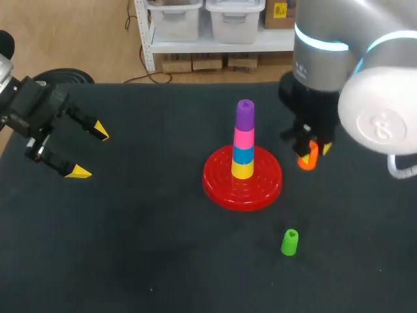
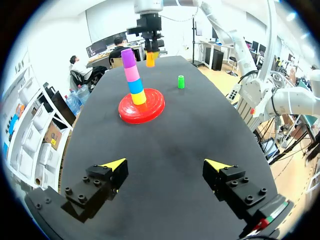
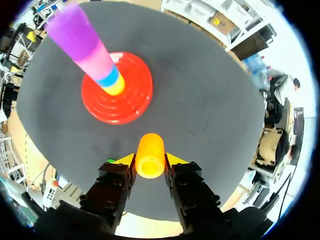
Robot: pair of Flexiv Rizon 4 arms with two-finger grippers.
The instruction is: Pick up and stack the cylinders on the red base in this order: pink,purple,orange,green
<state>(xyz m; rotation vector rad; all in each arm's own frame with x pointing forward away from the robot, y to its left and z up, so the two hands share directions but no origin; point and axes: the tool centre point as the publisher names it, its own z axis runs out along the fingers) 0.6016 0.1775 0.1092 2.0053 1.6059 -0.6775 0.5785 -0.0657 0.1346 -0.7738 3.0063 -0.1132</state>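
Overhead, the right jaws clench the orange cylinder (image 1: 308, 156) just beside the red base (image 1: 221, 186). From the left wrist, the left jaws hang released, well apart. From the right wrist, the purple cylinder (image 3: 75, 30) tops the stack; a misaligned drop could topple it.

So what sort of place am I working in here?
Probably a robot lab test bench: a dark table, the left gripper open, the right gripper shut on an orange cylinder, and a toy stack on a red base.
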